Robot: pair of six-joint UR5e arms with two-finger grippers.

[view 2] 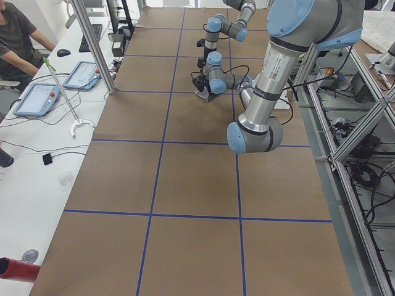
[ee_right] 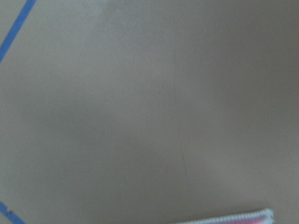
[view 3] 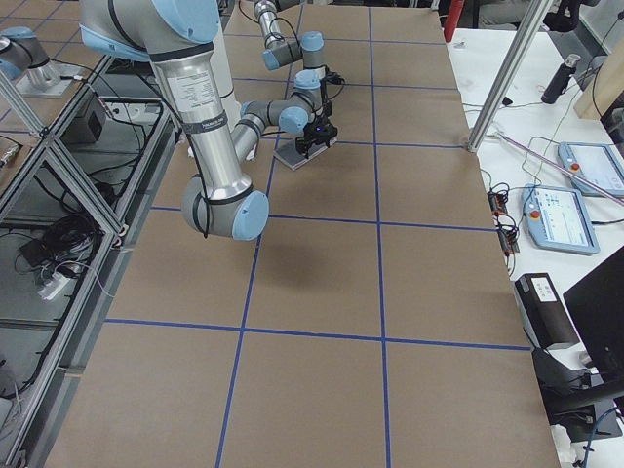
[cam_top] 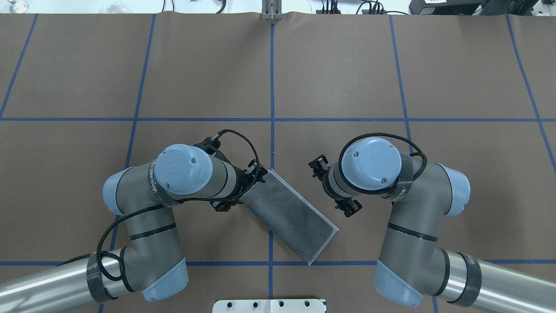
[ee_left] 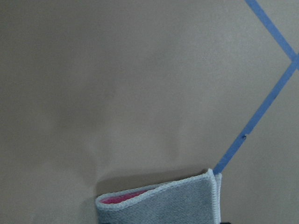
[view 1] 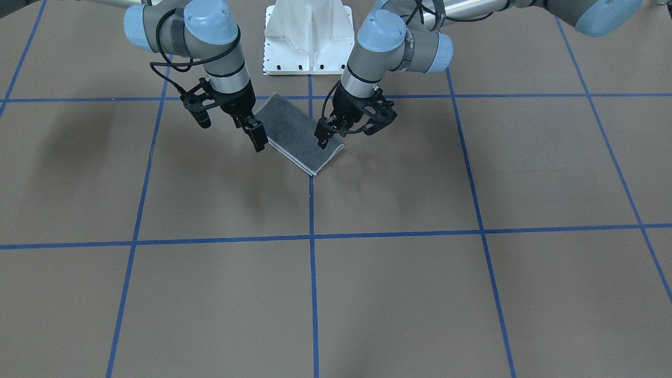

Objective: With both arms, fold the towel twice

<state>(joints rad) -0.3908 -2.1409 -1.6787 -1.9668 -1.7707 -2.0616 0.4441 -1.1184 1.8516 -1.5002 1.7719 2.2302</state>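
Layers of the towel point(view 1: 296, 131) are seen stacked into a narrow rectangle, folded once, with the dark grey face turned up and the light grey stitched border showing along the edges. It is laid flat and at a slant on the brown surface point(view 1: 367, 289), close in front of the white pedestal base point(view 1: 307, 37) and across the middle blue tape line point(view 1: 311, 210). In the overhead view the towel point(cam_top: 291, 213) is shown running from far left to near right, its nearest corner reaching the cross line of tape.

The left gripper point(view 1: 321, 137) is held low over one short end of the towel, fingertips pointing down; contact with the cloth cannot be judged. The right gripper point(view 1: 257, 139) is held low just beside the opposite long edge, near the other end. On both grippers the fingers are spread apart.

In the left wrist view the towel point(ee_left: 182, 205) is shown end-on, a strip of pink visible between the grey layers. In the right wrist view only a bordered corner of the towel point(ee_right: 233, 219) is caught at the bottom edge, blurred
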